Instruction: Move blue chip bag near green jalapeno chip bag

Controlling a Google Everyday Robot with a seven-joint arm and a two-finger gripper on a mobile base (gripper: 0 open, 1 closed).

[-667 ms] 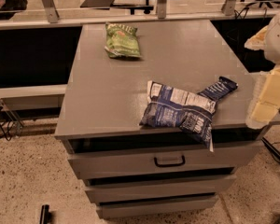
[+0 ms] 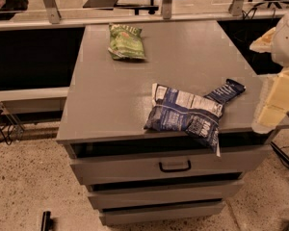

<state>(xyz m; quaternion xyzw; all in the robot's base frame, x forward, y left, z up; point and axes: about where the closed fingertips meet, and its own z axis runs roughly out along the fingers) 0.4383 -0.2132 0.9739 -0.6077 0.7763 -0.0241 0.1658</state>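
**1. Arm / tool**
- Arm enters at the right edge of the view and only part of it is visible. A white rounded section (image 2: 285, 37) sits uppermost, with a cream block-shaped section below it, tilted down toward the left.
- Tool (image 2: 273, 106): at the lower end of the cream section, just beside the right-front corner of the tabletop (image 2: 192, 57), well above its surface.
- Tool state: fully open.
- Tool is apart from both bags and touches neither. It is nearer the blue one.

**2. Task items**
- Blue chip bag (image 2: 185, 113): lying flat and crinkled at the front of the tabletop, right of centre. White text panels face up. Its lower-right corner overhangs the front edge, above the top drawer.
- Green chip bag (image 2: 126, 42): lying flat at the rear-left of the tabletop, near the back edge. It is well apart from the blue chip bag, w/ bare tabletop between them.

**3. Other items**
- Small dark-blue packet (image 2: 227, 90): lies diagonally at the upper-right side of the blue chip bag, touching it. Its far end points toward the right edge.
- Cabinet under the tabletop: three drawers. The top drawer has a dark handle (image 2: 175, 166) at centre.
- Floor (image 2: 24, 186): speckled.
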